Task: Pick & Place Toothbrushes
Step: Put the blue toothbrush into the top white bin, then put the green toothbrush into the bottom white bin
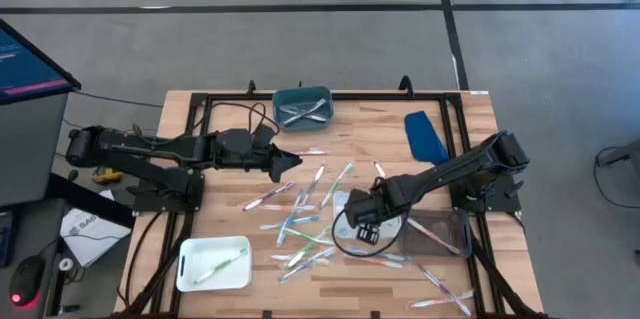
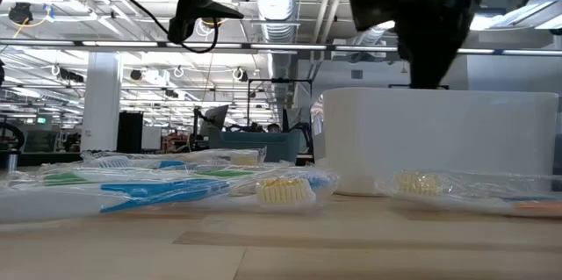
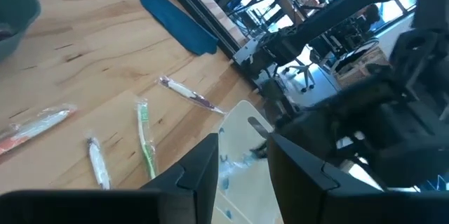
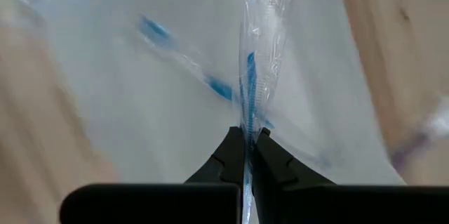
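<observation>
The right gripper (image 4: 245,140) is pinched fully together on a clear-wrapped toothbrush with a blue handle (image 4: 250,83), whose long axis runs straight out ahead from between the fingertips. Directly beyond the tips lies a pale, shallow white tray (image 4: 168,112) with another blue toothbrush (image 4: 175,48) already lying in it, so the held brush hangs over that tray and the likely release needs only a short way down.

The left gripper (image 3: 242,155) hovers over the bare wooden table with its fingers about a quarter apart and nothing between them. A green toothbrush (image 3: 145,140) and a white wrapped toothbrush (image 3: 98,164) lie just off to one side of its fingertips, each roughly parallel to the fingers; this arm is the nearer to them.
</observation>
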